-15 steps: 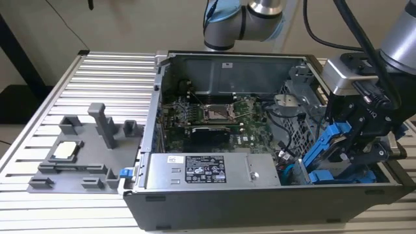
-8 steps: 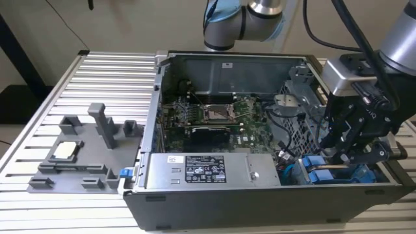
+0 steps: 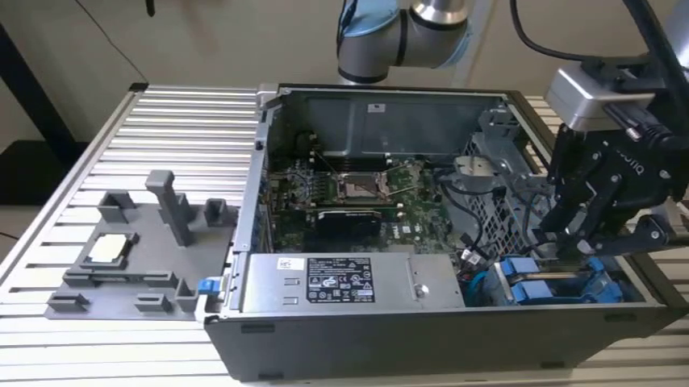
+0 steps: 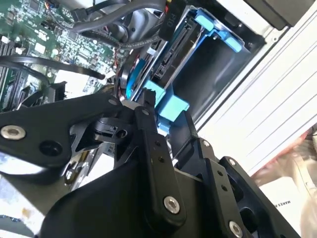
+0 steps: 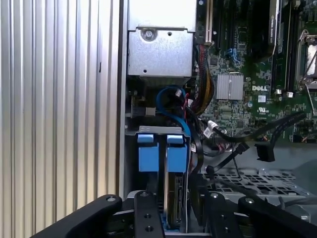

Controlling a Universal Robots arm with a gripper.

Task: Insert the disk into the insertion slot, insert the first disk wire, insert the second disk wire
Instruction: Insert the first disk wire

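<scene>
while the gripper (image 3: 582,246) hangs over the drive bay (image 5: 158,130), its hold cannot be told. the disk (image 5: 177,163) stands there beside the other drive (image 5: 147,153); a tilted push could jam it or pinch the cables (image 5: 197,148).

An open case (image 3: 356,348) lies on the slatted bench (image 3: 173,113). Inside, a motherboard (image 3: 415,211) lies just beside a silver power supply (image 3: 334,282). At the exterior view's left, a grey fixture (image 3: 140,262) with an upright post (image 3: 173,208) rests on the bench.

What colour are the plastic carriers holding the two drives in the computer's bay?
Bright blue. The carriers show best in the first wrist view.
</scene>
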